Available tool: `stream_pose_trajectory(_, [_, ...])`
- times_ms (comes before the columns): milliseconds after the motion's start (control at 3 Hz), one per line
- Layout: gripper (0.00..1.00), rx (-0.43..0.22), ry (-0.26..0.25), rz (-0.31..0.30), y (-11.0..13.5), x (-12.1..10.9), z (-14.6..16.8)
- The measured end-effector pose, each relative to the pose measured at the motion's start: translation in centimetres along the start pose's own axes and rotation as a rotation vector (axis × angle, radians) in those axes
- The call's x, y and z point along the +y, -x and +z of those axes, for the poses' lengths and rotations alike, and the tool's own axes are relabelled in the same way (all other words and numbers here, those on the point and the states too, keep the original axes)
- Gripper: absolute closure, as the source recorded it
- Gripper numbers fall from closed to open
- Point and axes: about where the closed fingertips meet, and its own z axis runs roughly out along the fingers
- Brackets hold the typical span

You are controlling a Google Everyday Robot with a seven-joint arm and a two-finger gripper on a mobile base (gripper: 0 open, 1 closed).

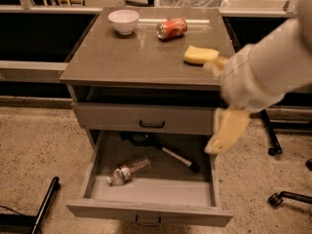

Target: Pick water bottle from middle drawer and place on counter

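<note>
The water bottle (127, 169) is seen lying on its side in the left part of the open middle drawer (161, 193). On the counter (122, 57) a white bowl (123, 21), a red can (171, 28) and a yellow sponge (200, 54) are placed. The gripper (227, 130) is held above the drawer's right wall. Nothing is seen in it, and how far it is opened cannot be told.

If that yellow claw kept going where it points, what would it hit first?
Likely the right wall of the middle drawer: the end effector points down above it; depth is unclear.
</note>
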Motion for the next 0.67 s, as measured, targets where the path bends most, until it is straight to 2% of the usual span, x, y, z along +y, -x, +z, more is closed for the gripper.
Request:
stream_pose_trajectory(333, [0.0,-0.014,0.026,0.007,-1.01,1.54,4.74])
stream_pose_trajectory(667, [0.0,-0.014,0.025,0.007,-1.02,1.54,4.73])
